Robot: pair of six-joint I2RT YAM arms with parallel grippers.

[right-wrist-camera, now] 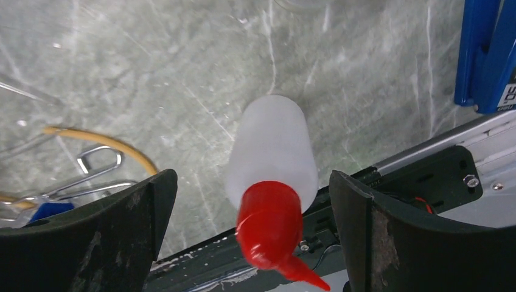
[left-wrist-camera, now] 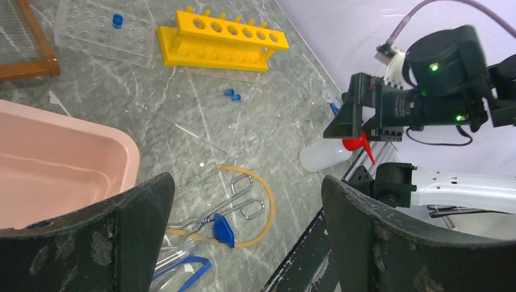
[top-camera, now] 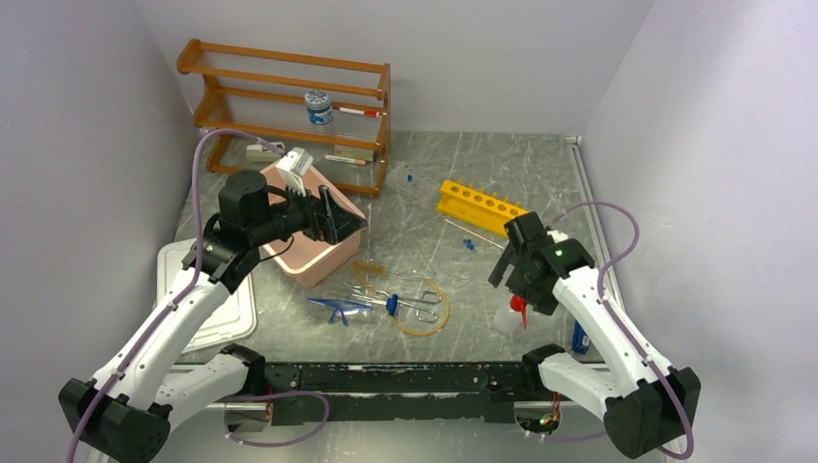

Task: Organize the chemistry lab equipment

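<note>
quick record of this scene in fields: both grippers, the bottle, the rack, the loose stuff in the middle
left gripper: open, empty, by the pink bin
right gripper: open, above the squeeze bottle, not closed on it
squeeze bottle: red nozzle, near the table's front edge
yellow rack: on the table, right of centre
centre: goggles, metal tongs, amber tubing, close together

My black two-finger left gripper (left-wrist-camera: 247,182) hangs wide open, arm stretched forward. My right gripper (right-wrist-camera: 252,177) points down, jaws spread wide.
</note>
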